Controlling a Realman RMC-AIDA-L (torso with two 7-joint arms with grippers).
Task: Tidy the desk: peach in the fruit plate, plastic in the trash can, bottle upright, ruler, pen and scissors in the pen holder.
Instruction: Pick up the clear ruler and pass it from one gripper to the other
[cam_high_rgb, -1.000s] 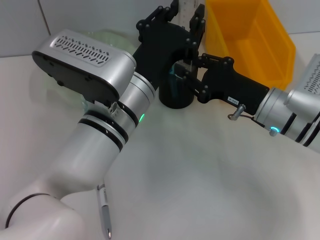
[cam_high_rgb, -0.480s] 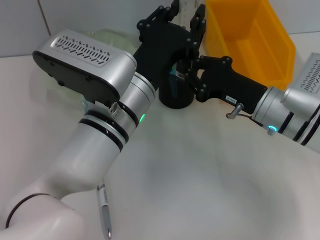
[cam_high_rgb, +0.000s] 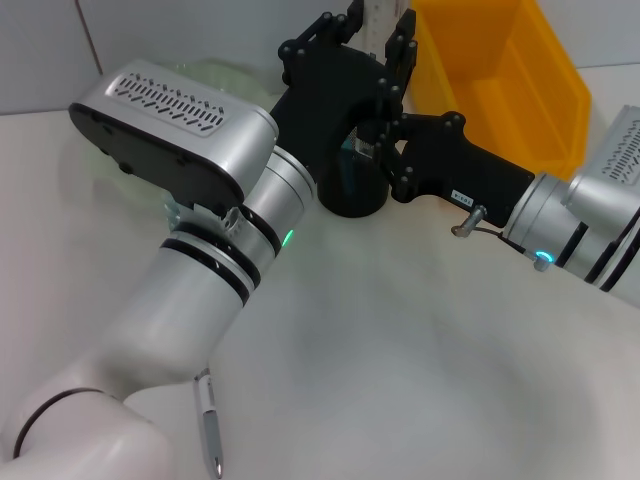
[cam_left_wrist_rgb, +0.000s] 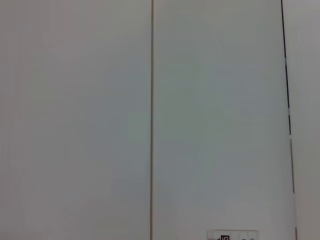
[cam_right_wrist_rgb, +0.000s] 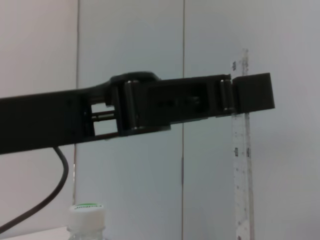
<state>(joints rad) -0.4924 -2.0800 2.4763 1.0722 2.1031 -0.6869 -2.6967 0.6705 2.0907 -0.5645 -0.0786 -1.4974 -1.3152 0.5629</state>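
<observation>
1. The ruler (cam_high_rgb: 377, 18) is the item in hand. The left gripper (cam_high_rgb: 376, 40) holds it upright just above the black pen holder (cam_high_rgb: 352, 180), so it appears to be partway into its slot, not yet let go.
2. A pen (cam_high_rgb: 209, 432) lies on the desk (cam_high_rgb: 420, 350) near the base of the left arm, well apart from the holder. That one is clearly left to do.
3. A bottle (cam_right_wrist_rgb: 86, 220) with a white cap stands upright in the right wrist view, so that step looks done. It is hidden in the head view.
4. The peach, the plastic and the scissors cannot be seen from any view. A pale green plate (cam_high_rgb: 215, 75) shows behind the left arm, its contents hidden. The yellow bin (cam_high_rgb: 505, 80) stands just beyond the holder, and what shows of its inside is bare.
5. The left gripper's fingers are about half open, closed on the ruler's width. The right wrist view shows a black finger (cam_right_wrist_rgb: 252, 92) clamped flat across the scale.
6. The right gripper (cam_high_rgb: 380, 150) sits at the holder's rim, beside the ruler's lower end. Whether its fingers grip the ruler, touch the rim or merely steady it, I cannot tell.
7. The left wrist view shows only the wall and the ruler's tip (cam_left_wrist_rgb: 232, 235).
</observation>
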